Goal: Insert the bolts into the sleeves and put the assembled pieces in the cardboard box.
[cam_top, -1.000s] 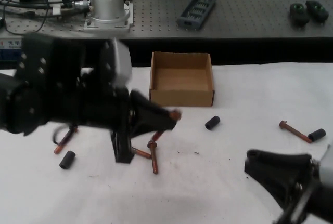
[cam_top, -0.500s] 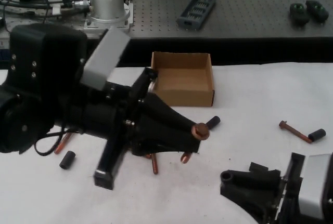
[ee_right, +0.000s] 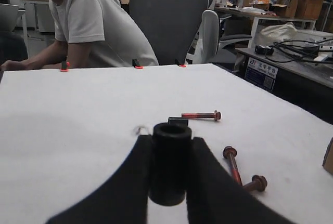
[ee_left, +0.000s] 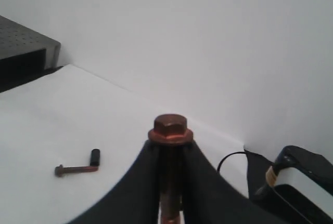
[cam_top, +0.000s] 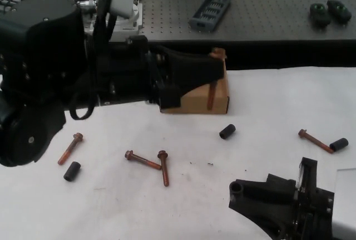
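Note:
My left gripper (cam_top: 213, 77) is raised in front of the cardboard box (cam_top: 221, 98) and is shut on a copper bolt (cam_top: 212, 92) held upright, head up. The left wrist view has that bolt (ee_left: 170, 129) clamped between the dark fingers (ee_left: 136, 182). Low at the near right, my right gripper (cam_top: 239, 189) is shut on a black sleeve (cam_top: 237, 186). That sleeve (ee_right: 170, 160) stands upright in the right wrist view, open end up. The arm hides most of the box.
Loose bolts (cam_top: 69, 148) (cam_top: 143, 160) (cam_top: 164, 169) and a sleeve (cam_top: 72, 171) lie at the near left. Another sleeve (cam_top: 227, 131) lies mid-table. A bolt (cam_top: 315, 140) and sleeve (cam_top: 338, 144) lie at the right. A person sits beyond the table edge (ee_right: 93, 26).
The left arm has risen from table height with the bolt and now holds it upright in front of the box. The right gripper has come in leftward along the near edge.

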`<state>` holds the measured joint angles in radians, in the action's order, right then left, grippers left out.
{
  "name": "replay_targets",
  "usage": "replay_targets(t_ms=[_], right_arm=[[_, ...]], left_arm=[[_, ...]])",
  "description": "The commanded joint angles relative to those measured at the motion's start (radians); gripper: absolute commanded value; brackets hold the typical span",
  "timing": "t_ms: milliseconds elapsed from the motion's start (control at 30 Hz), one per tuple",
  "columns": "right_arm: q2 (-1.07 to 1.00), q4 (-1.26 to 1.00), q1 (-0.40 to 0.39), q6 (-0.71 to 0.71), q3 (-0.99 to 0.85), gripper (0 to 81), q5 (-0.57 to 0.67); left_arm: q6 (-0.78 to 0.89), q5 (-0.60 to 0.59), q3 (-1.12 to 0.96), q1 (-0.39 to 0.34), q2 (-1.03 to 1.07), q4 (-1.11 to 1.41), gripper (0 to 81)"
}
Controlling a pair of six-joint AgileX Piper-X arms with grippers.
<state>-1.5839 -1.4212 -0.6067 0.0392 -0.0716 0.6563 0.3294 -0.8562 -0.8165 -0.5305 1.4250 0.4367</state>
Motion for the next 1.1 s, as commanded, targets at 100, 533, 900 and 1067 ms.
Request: replay_targets(t_ms=[100,533,900,1067], right_arm=[[-0.004,-0.108,-0.003,-0.076,-0.004,6.6,-0.016],[-0.001,-0.100,0.053,-0.159,-0.025,6.6,-0.061],[-0.003,0.139,0.061,-0.122,-0.159,6.6,-0.062],[-0.003,0.186,0.071,-0.084,-0.182,6.6,-0.092]], left_arm=[[-0.150,-0.009,0.031,-0.110,-0.009,0.053,0.6],[-0.239,0.174,0.145,-0.145,0.004,0.205,0.6],[-0.170,0.225,0.144,-0.145,0.122,0.456,0.6],[-0.170,0.225,0.144,-0.145,0.127,0.455,0.6]])
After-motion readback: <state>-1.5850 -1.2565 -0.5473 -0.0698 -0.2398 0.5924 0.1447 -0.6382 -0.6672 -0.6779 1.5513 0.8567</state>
